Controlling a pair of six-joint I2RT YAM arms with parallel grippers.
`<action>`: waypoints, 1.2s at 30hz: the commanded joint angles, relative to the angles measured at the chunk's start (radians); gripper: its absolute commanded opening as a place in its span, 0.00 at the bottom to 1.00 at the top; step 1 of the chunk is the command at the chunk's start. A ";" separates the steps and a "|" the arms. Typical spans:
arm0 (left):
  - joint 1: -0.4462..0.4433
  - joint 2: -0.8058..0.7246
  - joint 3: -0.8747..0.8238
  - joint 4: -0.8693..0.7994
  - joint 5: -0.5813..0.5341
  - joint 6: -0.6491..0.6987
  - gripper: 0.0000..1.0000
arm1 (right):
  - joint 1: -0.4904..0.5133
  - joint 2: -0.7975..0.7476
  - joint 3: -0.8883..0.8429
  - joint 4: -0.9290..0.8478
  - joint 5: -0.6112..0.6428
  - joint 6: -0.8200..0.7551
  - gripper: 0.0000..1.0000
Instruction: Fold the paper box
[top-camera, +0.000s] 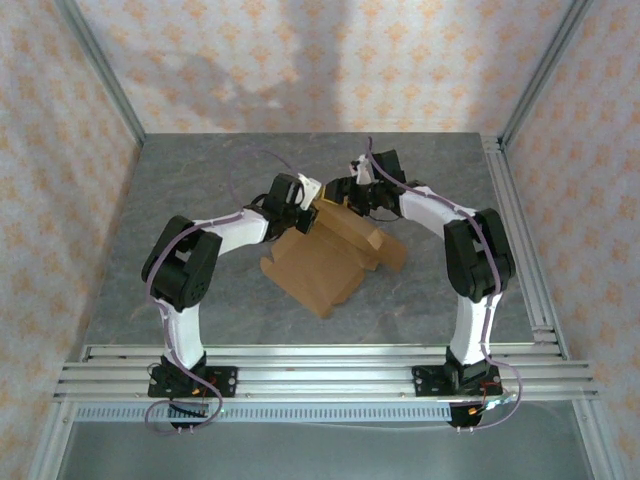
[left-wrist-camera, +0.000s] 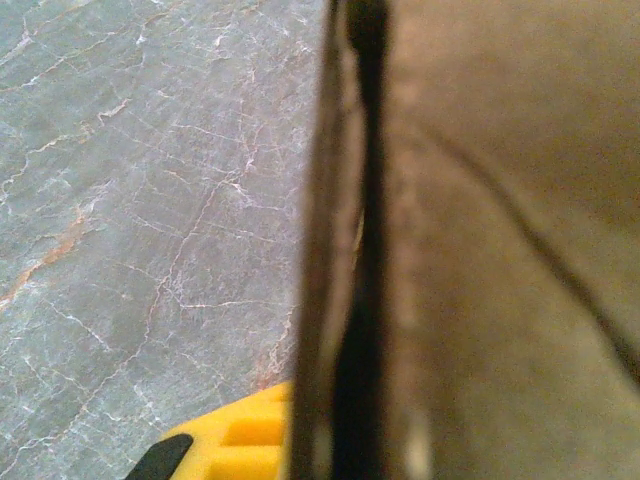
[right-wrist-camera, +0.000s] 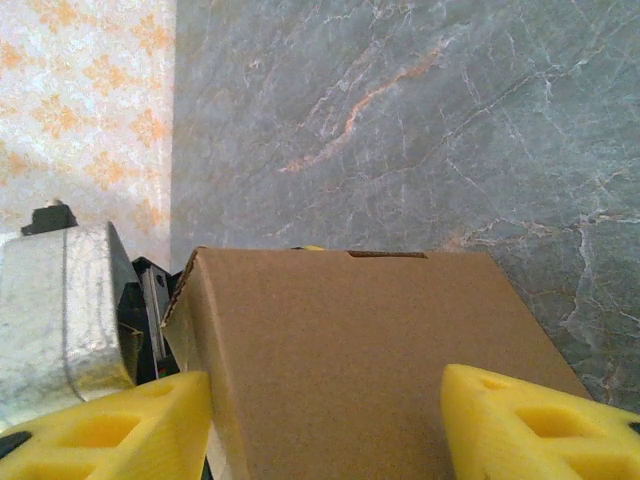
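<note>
- L claw: pressed together. On your left wrist cam, one yellow finger sits right beside a thin brown edge that runs up the frame, so I read it as pinching a wall of the paper box. It's blurry, so contact isn't 100% sure.
- Prob. reason: it pins that wall upright so the rest has sthg to fold against.
- R claw: spread. On the right wrist cam, the yellow fingers stand either side of a flat cardboard panel w/ a small slot at its far edge. Can't tell if either pad touches it.
- Looks set to straddle the panel and press or re-grip it, not holding now.
- Box: mid desk, between both arms, partly formed. The far end is raised under the claws and a flat flap lies toward you.
- Task approx. midway. Sides are up, closing not done.
- Risk: if L lets go early, the wall may spring back.
</note>
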 joint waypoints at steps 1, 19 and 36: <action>-0.042 -0.042 -0.010 0.114 0.012 -0.062 0.08 | 0.003 0.045 0.016 -0.057 0.017 -0.049 0.61; 0.035 -0.070 -0.121 0.249 0.082 -0.167 0.33 | -0.029 0.038 -0.017 -0.076 0.034 -0.092 0.56; 0.044 -0.022 -0.095 0.245 0.178 -0.126 0.12 | -0.031 0.025 -0.028 -0.037 0.007 -0.038 0.56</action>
